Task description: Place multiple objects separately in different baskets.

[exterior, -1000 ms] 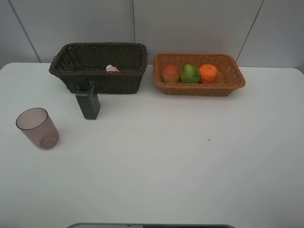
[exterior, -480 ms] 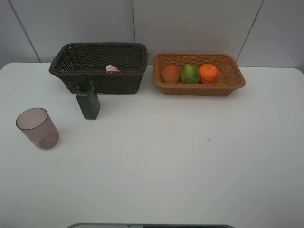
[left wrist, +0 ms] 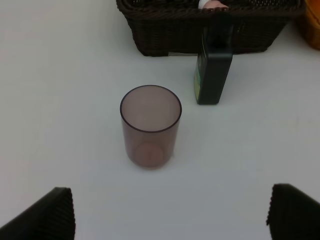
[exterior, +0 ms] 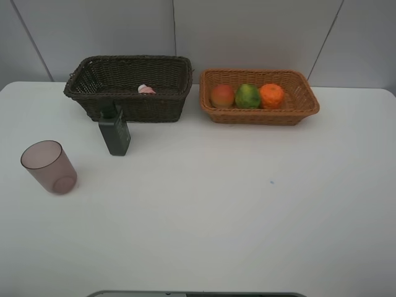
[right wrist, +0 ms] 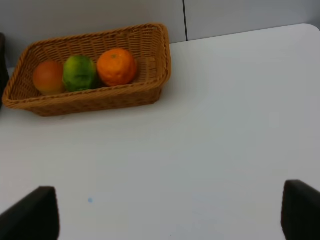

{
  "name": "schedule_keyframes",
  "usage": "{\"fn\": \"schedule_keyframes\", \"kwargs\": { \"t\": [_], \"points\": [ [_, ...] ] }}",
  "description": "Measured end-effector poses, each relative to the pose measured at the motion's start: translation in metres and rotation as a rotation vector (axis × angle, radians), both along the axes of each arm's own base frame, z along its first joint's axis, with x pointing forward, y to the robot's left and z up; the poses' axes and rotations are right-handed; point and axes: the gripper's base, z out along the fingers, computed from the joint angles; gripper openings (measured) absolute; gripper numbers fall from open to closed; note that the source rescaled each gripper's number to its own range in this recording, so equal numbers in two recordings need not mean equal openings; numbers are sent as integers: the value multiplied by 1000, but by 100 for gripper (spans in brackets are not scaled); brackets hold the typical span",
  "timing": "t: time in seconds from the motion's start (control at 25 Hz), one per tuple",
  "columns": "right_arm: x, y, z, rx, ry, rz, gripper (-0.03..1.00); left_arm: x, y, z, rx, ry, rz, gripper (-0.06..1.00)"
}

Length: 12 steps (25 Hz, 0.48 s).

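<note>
left gripper (left wrist: 170,215) and right gripper (right wrist: 170,212) empty, jaws spread; cup (exterior: 48,167) and green bottle (exterior: 114,131) stand just before dark basket (exterior: 142,110), likely bound inside with pink bottle (exterior: 146,90), fruits (exterior: 247,96) segregated in tan basket (exterior: 297,115) beside it.

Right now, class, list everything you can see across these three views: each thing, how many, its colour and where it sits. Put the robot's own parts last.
Table: one, white, under everything.
Dark basket: one, dark brown wicker, back left of the table.
Light basket: one, orange-tan wicker, to the right of the dark basket.
Pink bottle: one, pink and white, inside the dark basket, mostly hidden.
Red-orange fruit: one, left in the light basket.
Green fruit: one, middle of the light basket.
Orange: one, right in the light basket.
Green bottle: one, dark green, upright on the table in front of the dark basket.
Cup: one, translucent purple-brown, upright on the table's left side.
Left gripper: one, black, open, short of the cup.
Right gripper: one, black, open, over bare table.
</note>
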Motion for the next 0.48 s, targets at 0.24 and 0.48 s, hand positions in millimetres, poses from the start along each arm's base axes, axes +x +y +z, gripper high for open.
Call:
{"fn": "schedule_keyframes", "kwargs": {
  "t": [0.24, 0.48],
  "points": [
    [0, 0, 0, 0, 0, 0, 96, 0, 0, 0, 0, 0, 0, 99],
    [0, 0, 0, 0, 0, 0, 96, 2, 2, 5, 15, -16, 11, 99]
  ]
}}
